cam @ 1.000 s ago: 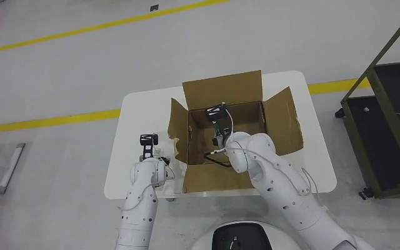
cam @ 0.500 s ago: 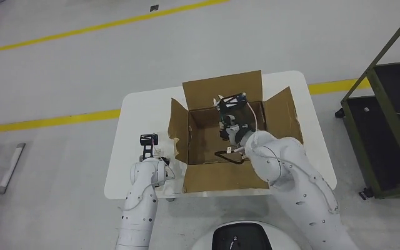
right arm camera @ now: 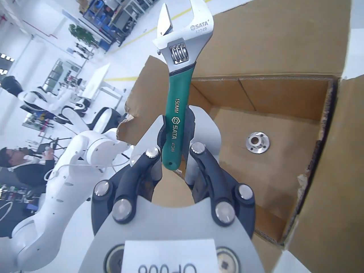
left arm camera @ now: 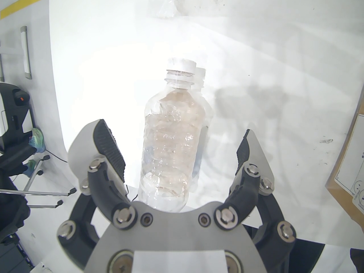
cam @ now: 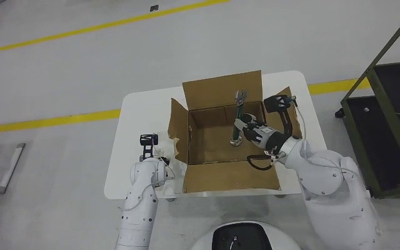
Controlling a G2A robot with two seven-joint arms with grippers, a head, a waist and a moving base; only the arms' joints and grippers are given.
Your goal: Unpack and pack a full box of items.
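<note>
Box [cam: 222,90] of brown cardboard sits open on a white table [cam: 144,112], all four flaps folded outward so an arm can reach straight down into it. The right gripper [cam: 240,123] hangs over the box's right half, its jaws clamped on the lower end of a green-handled wrench [cam: 238,115]. The right wrist view shows that grip [right arm camera: 176,124] leaving the wrench's [right arm camera: 179,92] steel head sticking up and clear, which suits lifting it out past the walls. A round metal flange [right arm camera: 258,142] lies flat on the box floor, so unpacking looks partly done. To the box's left, the left gripper [left arm camera: 173,132] has its jaws spread wide on either side of a clear bottle [left arm camera: 173,109] that stands upright on the table, and neither pad touches it. A second bottle [left arm camera: 200,75] stands just behind the first. The tabletop [left arm camera: 270,43] is smooth, bright and lightly scuffed. Around it lies a grey floor with yellow lines [cam: 94,28], and a dark rack [cam: 375,112] stands to the right.
</note>
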